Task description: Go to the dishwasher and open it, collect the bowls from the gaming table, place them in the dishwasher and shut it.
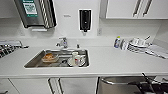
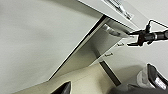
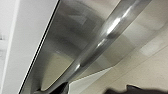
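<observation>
Right arm [image 1: 152, 86]: black, slim, jointed links, thin black cable looping off it. Right gripper [image 2: 136, 38]: black, forked prongs. Fingertips [image 3: 61, 88] dark.

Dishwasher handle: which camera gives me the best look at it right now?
The right wrist view: the dishwasher handle runs large across it as a shiny steel bar over the brushed front. The head view catches it near the lower edge, partly hidden by the right gripper; the left wrist view shows it small, beside the right end effector.

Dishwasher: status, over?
Right claw at the dishwasher handle, grip unconfirmed. Door looks shut. Left claw hangs low, clear of the door. Nothing in the way.
</observation>
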`<state>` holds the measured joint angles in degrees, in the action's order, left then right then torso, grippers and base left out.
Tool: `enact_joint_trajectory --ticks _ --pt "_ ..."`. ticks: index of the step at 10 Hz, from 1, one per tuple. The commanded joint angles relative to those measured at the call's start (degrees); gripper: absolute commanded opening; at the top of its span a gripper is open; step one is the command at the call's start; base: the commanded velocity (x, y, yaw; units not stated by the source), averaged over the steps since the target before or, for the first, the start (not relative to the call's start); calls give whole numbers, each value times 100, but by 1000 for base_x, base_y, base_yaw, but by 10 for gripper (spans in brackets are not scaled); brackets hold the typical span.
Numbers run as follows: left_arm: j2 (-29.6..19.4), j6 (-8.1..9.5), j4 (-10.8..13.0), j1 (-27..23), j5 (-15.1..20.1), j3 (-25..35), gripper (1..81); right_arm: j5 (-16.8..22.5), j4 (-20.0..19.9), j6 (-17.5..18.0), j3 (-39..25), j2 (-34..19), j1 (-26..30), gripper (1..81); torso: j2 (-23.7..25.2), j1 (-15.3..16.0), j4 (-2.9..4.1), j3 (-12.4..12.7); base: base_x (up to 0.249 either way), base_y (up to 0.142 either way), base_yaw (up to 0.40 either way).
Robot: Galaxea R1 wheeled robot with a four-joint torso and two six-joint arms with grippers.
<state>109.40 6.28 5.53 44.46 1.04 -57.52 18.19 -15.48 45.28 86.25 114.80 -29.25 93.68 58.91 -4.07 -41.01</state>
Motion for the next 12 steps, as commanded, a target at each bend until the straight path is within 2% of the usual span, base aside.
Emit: enact_joint_trajectory --ticks 1,4,7,12 --pt "-31 23 0 -530 274 100 811 843 -605 34 892 195 1293 811 0 0 0 0 0 0 0" --pt "-14 23 -9 -530 309 21 811 1327 -640 69 1665 529 1557 811 0 0 0 0 0 0 0" --pt "83 23 -17 -354 336 -365 811 1372 -623 60 1877 670 1259 811 0 0 0 0 0 0 0" --pt "170 31 -17 -275 336 -541 811 1363 -570 60 2167 1083 943 811 0 2 0 0 0 0 0"
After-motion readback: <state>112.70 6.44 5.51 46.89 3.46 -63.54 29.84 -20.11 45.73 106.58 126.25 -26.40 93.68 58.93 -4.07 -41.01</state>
